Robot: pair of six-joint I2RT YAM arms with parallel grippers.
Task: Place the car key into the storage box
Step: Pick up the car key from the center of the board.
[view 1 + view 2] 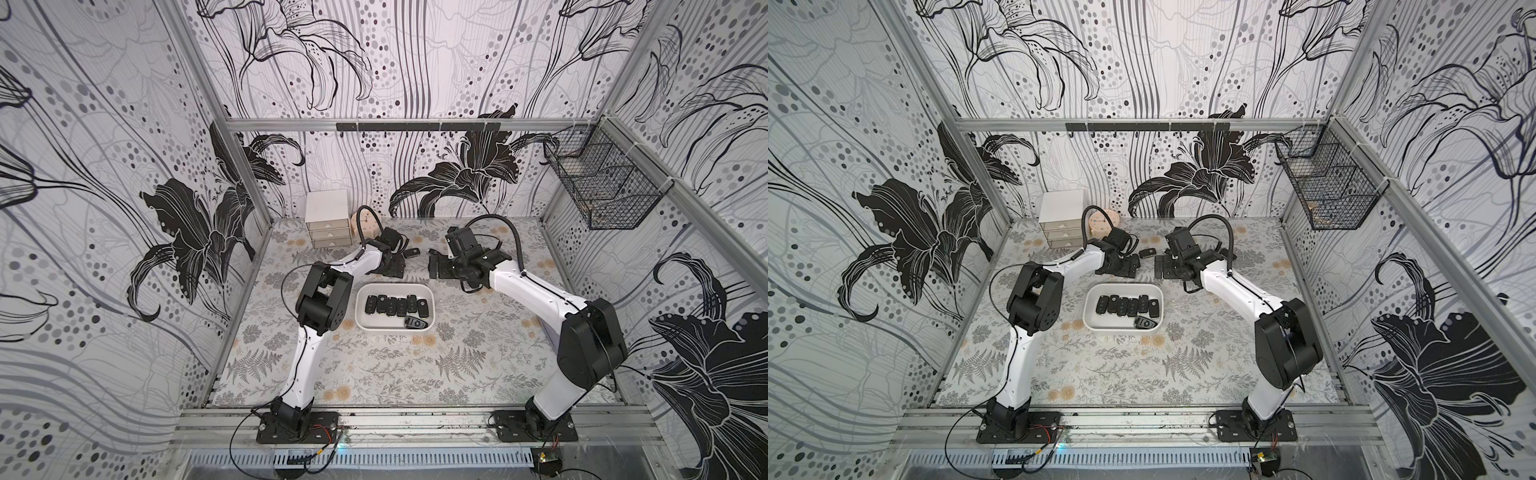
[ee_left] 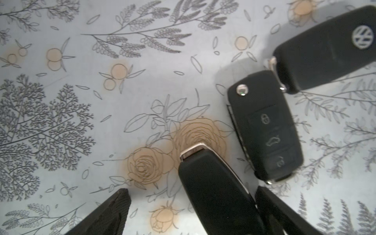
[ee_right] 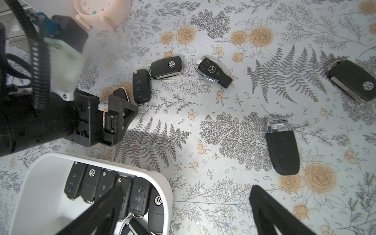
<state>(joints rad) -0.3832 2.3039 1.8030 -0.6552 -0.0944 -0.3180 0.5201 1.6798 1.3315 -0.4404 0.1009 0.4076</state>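
Left gripper (image 2: 192,189) stood wide, straddling car key (image 2: 213,201) on table, between storage box (image 1: 395,286) and table's far edge. Key sat off-centre in gap, neighbouring fob (image 2: 264,130) close by. Best course judged: centre over key, close gently, lift clear of neighbour. Right gripper (image 3: 186,188) wide, empty.

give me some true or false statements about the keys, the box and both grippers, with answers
1. The storage box holds a row of car keys. True.
2. The left gripper is shut on a key. False: it is open around a black key on the table.
3. The Mercedes key lies on the table, outside the storage box. True.
4. The right gripper carries a key. False: it is open and empty.
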